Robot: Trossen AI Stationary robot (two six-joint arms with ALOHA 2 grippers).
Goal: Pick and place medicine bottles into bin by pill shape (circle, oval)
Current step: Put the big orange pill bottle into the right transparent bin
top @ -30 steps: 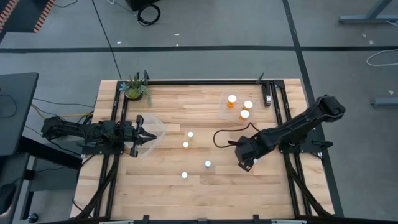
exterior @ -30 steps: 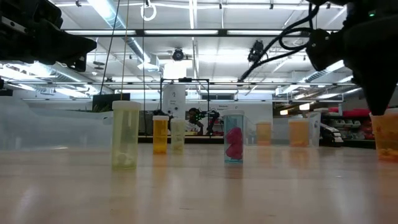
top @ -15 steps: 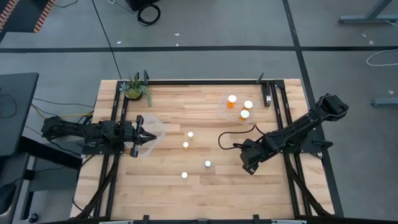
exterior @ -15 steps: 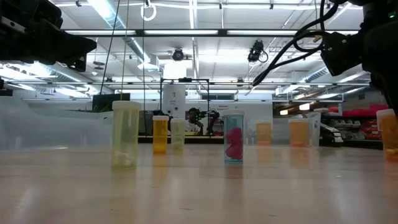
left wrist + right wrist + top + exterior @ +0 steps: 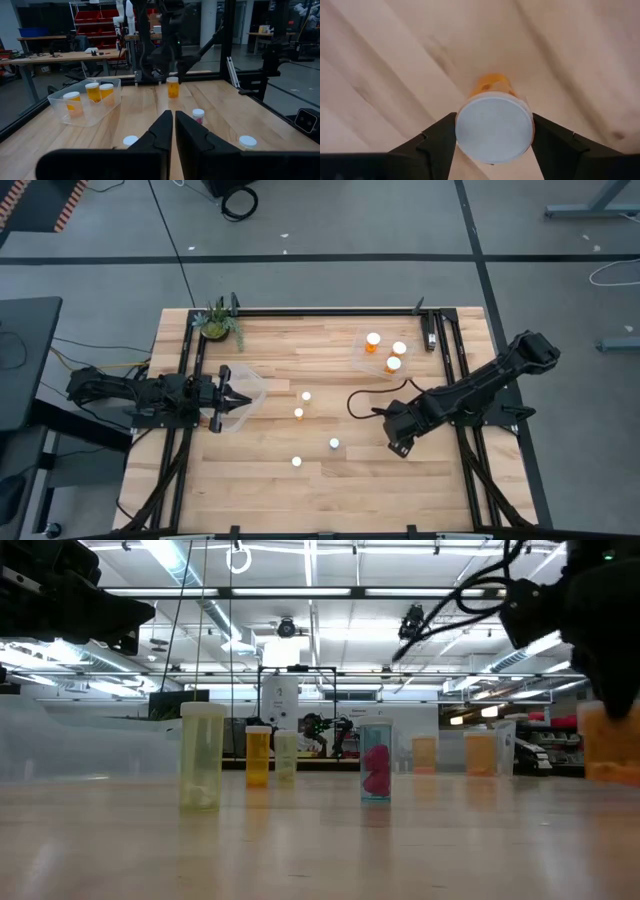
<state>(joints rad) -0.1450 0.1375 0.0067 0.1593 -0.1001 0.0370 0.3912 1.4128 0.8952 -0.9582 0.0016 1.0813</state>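
right claw (image 5: 398, 442) clamped on an orange bottle (image 5: 493, 120) right between its fingers, hovering over the counter (image 5: 350, 480), four loose bottles (image 5: 333, 444) around its 9 o'clock, left claw (image 5: 173, 131) pinched narrow by the left edge

table (image 5: 330, 480): pale wood planks, visible grain, smooth satin finish. Frame rails (image 5: 320, 310): black matt metal. Bin (image 5: 85, 107) at 2 o'clock: clear glossy plastic. Orange bottle (image 5: 494, 122): translucent plastic, matt white cap. Right gripper (image 5: 492, 137) fingers (image 5: 432, 140): matt black plastic. Floor (image 5: 330, 220): dull grey concrete.
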